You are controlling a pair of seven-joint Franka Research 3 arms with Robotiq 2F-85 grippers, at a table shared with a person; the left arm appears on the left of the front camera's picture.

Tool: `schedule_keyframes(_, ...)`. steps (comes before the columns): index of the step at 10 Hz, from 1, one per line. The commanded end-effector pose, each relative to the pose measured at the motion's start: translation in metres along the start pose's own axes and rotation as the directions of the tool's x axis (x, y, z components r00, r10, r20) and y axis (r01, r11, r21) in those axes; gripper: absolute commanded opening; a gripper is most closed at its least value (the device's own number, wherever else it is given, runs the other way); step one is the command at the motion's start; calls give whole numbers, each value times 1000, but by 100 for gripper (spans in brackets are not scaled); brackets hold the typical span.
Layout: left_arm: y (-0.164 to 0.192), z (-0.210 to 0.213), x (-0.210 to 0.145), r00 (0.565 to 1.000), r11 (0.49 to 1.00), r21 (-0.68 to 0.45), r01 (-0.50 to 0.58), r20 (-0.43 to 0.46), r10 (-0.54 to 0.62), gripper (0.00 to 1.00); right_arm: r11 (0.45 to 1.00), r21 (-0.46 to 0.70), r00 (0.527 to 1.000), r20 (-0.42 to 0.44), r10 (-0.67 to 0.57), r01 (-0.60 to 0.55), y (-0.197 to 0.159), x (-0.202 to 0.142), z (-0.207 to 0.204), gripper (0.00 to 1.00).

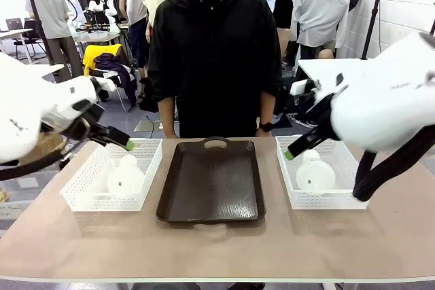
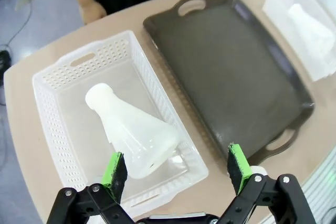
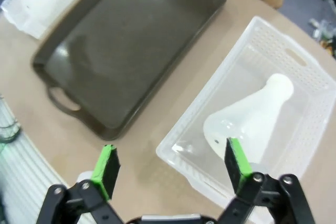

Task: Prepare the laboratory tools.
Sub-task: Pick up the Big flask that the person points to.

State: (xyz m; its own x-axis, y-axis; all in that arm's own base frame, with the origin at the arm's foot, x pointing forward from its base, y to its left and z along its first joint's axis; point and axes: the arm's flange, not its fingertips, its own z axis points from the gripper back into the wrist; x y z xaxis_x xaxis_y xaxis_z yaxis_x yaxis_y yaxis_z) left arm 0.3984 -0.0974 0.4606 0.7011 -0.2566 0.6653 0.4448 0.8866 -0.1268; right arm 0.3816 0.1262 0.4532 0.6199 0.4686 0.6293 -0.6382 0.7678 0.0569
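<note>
Front view: each conical flask sits alone in its own white lattice basket. Dark brown tray point(image 1: 211, 185) lies bare between baskets, so likely drop spot, one flask per arm. Person point(image 1: 214, 59) waits at far edge.

Left wrist view: your left gripper point(image 2: 177, 170) hovers, jaws spread wide, holding nothing. Left flask point(image 2: 134, 129) in left basket point(image 2: 50, 106) below, apparently on its side, neck toward person, base nearest one pad.

Right wrist view: right gripper point(image 3: 170, 166) equally wide, empty. Right flask point(image 3: 252, 119) in right basket point(image 3: 296, 59), off toward one pad, not centred. Centre both before you descend.
</note>
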Motion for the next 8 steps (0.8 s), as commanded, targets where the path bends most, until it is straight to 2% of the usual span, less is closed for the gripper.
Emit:
schedule_keyframes(1, 40, 19, -9, 997, 989, -134, -67, 36, 72, 100, 992, 92, 996, 20, -86, 84, -52, -1, 21, 100)
schedule_keyframes(3, 83, 23, -8, 984, 955, -248, -165, 16, 175, 100, 973, 140, 982, 23, -190, 185, -93, -4, 40, 100)
schedule_keyframes(5, 131, 32, -12, 962, 909, -329, -255, 4, 271, 100, 923, 265, 954, 29, -297, 279, -135, -18, 59, 100)
schedule_keyframes(6, 148, 36, -17, 953, 898, -320, -301, -66, 296, 100, 896, 312, 941, 16, -339, 317, -151, -28, 68, 100)
schedule_keyframes(7, 159, 44, -22, 942, 884, -332, -331, -64, 329, 100, 866, 347, 925, -15, -380, 361, -165, -40, 72, 100)
schedule_keyframes(8, 168, 52, -26, 939, 864, -378, -331, -39, 343, 100, 842, 377, 910, -7, -415, 387, -175, -52, 76, 100)
